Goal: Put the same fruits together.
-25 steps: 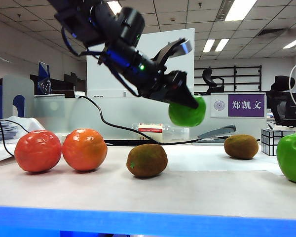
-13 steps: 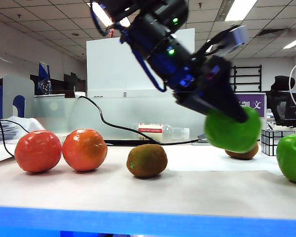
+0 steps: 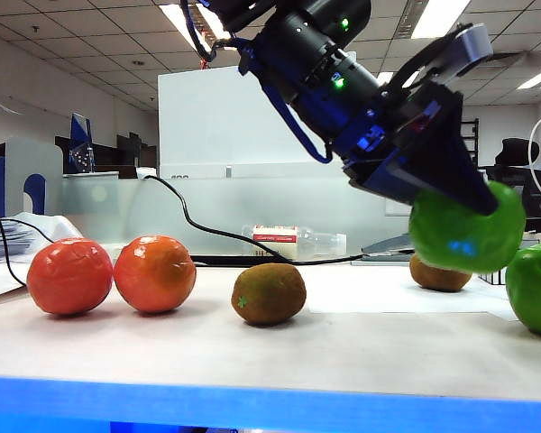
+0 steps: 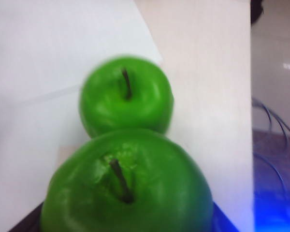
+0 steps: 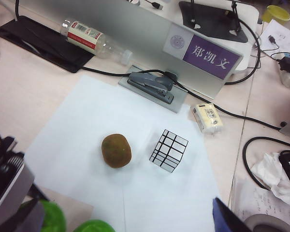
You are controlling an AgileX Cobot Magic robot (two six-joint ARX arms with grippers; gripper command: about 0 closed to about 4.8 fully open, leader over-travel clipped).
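On the counter [image 3: 279,356], two oranges [image 3: 69,275] [image 3: 154,272] sit side by side at the left, with a kiwi [image 3: 269,293] to their right. A second kiwi [image 3: 439,273] lies farther back on the right. The left hand [image 3: 455,126] holds one apple [image 3: 467,226] in the air just beside the other apple [image 3: 534,289] at the right edge.

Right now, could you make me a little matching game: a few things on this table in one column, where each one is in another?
Things:
1. held apple
2. oranges
3. far kiwi
4. stapler

Places:
A. beside the cube
B. in the left gripper
C. by the name sign
D. side by side at the left end

Pairs: 1-B, 2-D, 3-A, 4-C
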